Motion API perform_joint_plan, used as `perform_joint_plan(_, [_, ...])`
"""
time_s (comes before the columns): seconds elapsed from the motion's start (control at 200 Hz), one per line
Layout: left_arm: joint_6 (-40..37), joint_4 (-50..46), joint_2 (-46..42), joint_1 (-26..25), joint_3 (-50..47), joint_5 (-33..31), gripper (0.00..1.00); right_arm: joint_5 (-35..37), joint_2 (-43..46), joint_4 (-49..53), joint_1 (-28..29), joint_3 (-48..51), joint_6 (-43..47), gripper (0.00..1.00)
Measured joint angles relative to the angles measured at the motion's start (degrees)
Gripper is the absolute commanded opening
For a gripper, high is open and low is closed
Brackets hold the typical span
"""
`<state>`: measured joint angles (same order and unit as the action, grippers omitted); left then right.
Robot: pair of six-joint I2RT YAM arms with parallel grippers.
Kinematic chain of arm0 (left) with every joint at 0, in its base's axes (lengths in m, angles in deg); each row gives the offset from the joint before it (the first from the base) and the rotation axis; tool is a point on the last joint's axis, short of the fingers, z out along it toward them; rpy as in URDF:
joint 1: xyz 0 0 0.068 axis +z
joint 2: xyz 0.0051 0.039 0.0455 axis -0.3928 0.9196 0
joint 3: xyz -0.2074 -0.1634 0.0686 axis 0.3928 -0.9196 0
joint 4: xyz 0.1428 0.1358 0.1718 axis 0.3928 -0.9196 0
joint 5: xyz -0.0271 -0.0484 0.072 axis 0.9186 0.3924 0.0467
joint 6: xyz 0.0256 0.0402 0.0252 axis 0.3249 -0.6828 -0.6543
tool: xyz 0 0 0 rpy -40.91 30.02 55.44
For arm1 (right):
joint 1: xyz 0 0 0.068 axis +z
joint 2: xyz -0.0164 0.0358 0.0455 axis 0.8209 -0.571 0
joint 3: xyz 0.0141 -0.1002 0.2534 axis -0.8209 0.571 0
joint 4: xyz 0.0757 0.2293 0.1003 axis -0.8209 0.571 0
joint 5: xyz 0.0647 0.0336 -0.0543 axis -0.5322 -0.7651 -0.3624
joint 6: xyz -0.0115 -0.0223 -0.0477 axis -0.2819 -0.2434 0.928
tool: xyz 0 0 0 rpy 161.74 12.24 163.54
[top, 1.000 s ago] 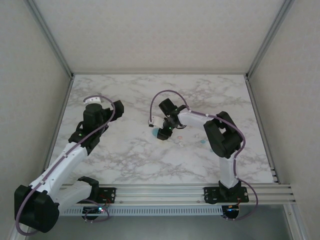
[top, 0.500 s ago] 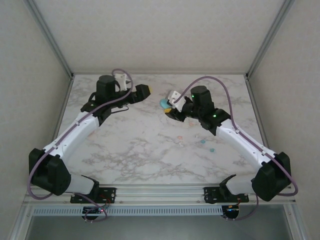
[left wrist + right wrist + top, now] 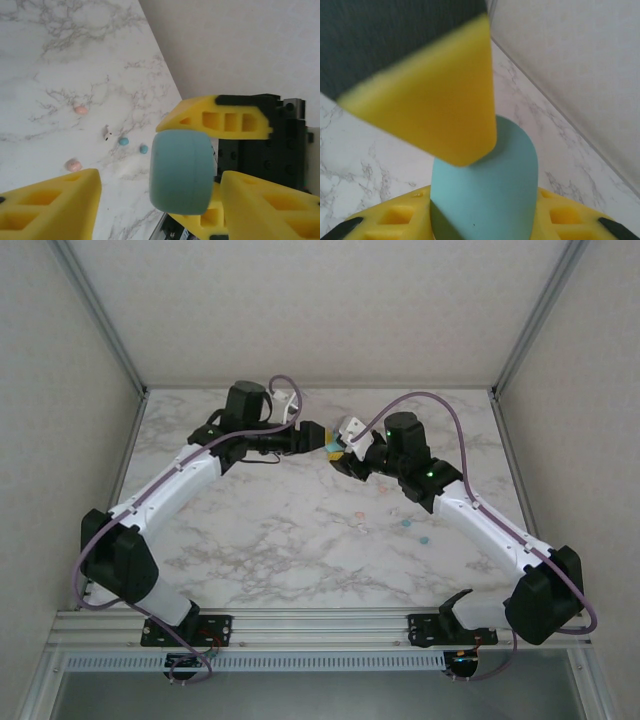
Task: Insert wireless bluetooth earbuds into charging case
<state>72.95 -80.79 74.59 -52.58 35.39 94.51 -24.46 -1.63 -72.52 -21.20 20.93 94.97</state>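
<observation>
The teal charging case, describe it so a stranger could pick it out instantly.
Look to the far middle of the marble table. The right gripper clamps the case there: a smooth, pale teal pebble, far bigger than the bead-sized earbuds scattered on the table.

Both arms reach far over the worktop [image 3: 270,530], elbows splayed outward, grippers meeting tip to tip.
Left gripper [image 3: 319,438] jaws spread wide; right gripper [image 3: 340,451] jaws clamped on the charging case [image 3: 180,172], pointing at the left one.
</observation>
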Motion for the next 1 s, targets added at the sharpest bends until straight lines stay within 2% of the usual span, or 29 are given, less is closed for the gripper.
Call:
perform_joint_plan(0.125, [-0.3,-1.0,0.9,-0.8,1.6,0.3,0.49,0.0,0.0,-0.4,0.0,0.0,-0.2,0.32])
perform_joint_plan(0.22, [-0.2,-1.0,1.2,-1.4,2.5,0.5,0.35,-0.1,0.0,-0.5,0.0,0.0,-0.2,0.33])
perform_joint_plan(0.265, [0.2,-1.1,1.2,-1.4,2.7,0.3,0.24,-0.2,0.0,-0.6,0.0,0.0,-0.2,0.33])
perform_joint_plan(0.325, [-0.2,-1.3,1.3,-1.3,2.8,0.4,0.1,-0.2,0.1,-0.6,-0.1,0.0,-0.5,0.37])
perform_joint_plan(0.456, [0.9,-1.4,1.3,-1.3,3.1,0.0,0.0,0.1,0.5,-2.4,-0.3,0.9,-1.5,0.5])
perform_joint_plan(0.606, [6.6,0.6,1.1,-1.5,2.8,-0.3,0.0,-0.3,5.2,-13.3,-1.8,10.0,-4.7,0.6])
perform_joint_plan(0.696, [11.3,3.8,0.3,-1.3,1.4,-0.5,0.0,-3.8,6.9,-18.3,-5.8,14.0,-8.0,0.62])
perform_joint_plan(0.796, [16.1,7.0,-0.6,-1.2,0.0,-0.4,0.0,-6.7,6.9,-22.1,-9.2,14.8,-10.1,0.62])
perform_joint_plan(0.996, [23.4,12.4,-1.1,-1.2,-1.2,0.2,0.0,-11.6,6.5,-28.4,-9.3,14.6,-11.4,0.58])
